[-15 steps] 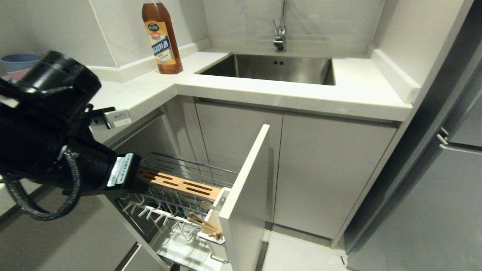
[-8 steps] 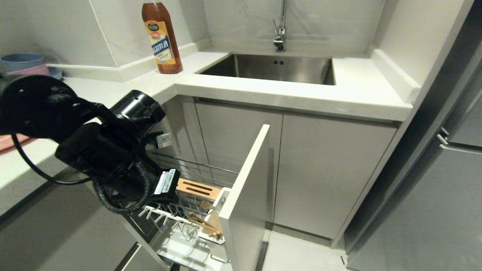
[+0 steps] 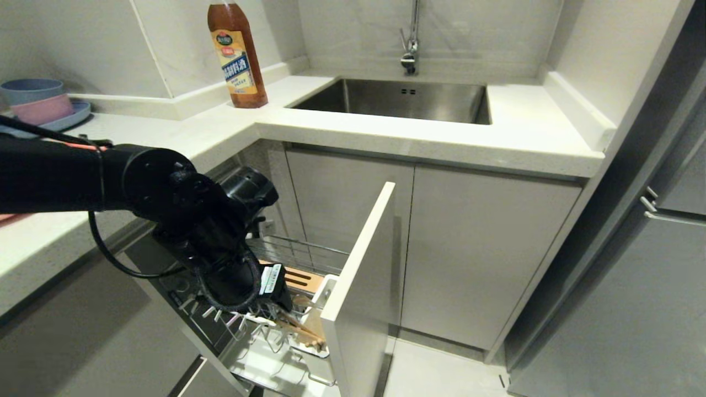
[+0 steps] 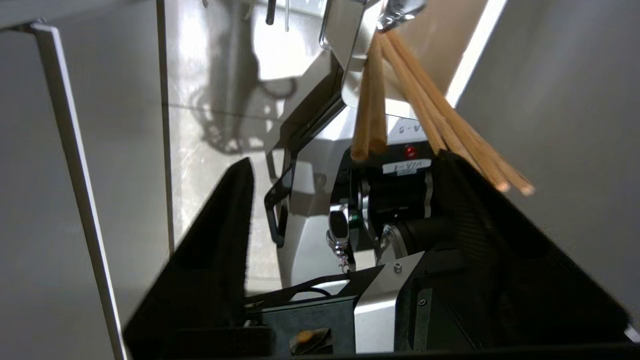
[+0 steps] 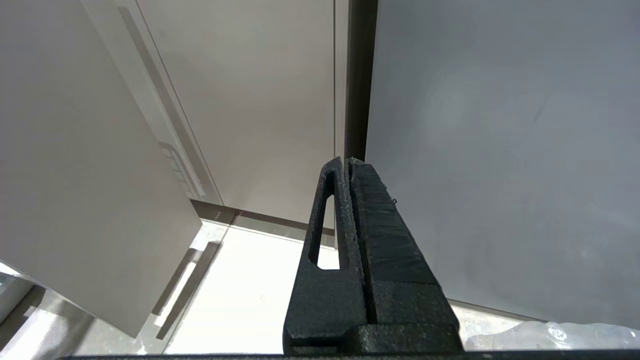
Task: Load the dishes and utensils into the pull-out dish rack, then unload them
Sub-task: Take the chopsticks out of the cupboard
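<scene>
The pull-out dish rack (image 3: pixel 292 256) stands drawn out of the cabinet behind its white front panel (image 3: pixel 358 275), with a slotted wooden block (image 3: pixel 300 280) along its top. Wooden chopsticks (image 3: pixel 300 330) lean out of the white cup at the rack's front end. My left arm (image 3: pixel 231 275) reaches down to that cup. The left gripper (image 4: pixel 345 160) is open, its fingertips on either side of only two of the chopsticks' (image 4: pixel 430 110) free ends, gripping nothing. A silver metal end (image 4: pixel 400 7) shows by the cup. A pink sliver of plate (image 3: pixel 6 219) lies on the counter. My right gripper (image 5: pixel 347 162) hangs shut, parked.
A blue plate with small blue and pink bowls (image 3: pixel 38 105) sits at the counter's far left. A sauce bottle (image 3: pixel 237 55) stands by the steel sink (image 3: pixel 397 99) and tap (image 3: pixel 409 44). A tall grey appliance (image 3: pixel 634 275) bounds the right side.
My left arm has swung down and to the right, from beside the counter to the cup at the rack's front end. The right arm has not moved.
</scene>
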You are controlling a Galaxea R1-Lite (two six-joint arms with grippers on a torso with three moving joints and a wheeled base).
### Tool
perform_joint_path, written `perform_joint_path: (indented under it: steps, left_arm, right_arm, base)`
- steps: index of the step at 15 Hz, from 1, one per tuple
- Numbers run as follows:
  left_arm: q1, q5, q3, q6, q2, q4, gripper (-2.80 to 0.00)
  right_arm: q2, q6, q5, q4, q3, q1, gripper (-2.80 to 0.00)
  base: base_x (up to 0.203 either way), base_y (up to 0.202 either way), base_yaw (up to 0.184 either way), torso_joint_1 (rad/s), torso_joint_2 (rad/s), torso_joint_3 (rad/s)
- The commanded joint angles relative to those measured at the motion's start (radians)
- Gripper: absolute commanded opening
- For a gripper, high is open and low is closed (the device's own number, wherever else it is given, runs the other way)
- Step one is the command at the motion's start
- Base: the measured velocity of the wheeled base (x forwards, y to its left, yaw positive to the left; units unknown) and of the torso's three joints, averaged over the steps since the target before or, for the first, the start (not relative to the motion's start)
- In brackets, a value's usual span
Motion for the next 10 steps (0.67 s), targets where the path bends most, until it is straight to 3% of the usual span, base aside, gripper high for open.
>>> perform_joint_path:
  steps: [1,8,10]
  left_arm:
    - [0.002,0.0,-0.002,-0.003,0.043,0.006,0.0]
    - [0.016,-0.004,-0.026,-0.007,0.128,0.005,0.0]
    - [0.013,-0.006,-0.032,-0.045,0.142,0.0,0.0]
  right_arm:
    - [0.0,0.0,0.0,0.0,0.002,0.001,-2.8]
    - [0.0,0.0,0.0,0.0,0.003,0.001,-2.8]
    - [0.001,0.0,0.0,0.0,0.002,0.0,-2.8]
  base:
    - [0.0,0.0,0.0,0.0,0.0,0.0]
    - [0.0,0.0,0.0,0.0,0.0,0.0]
    - [0.0,0.0,0.0,0.0,0.0,0.0]
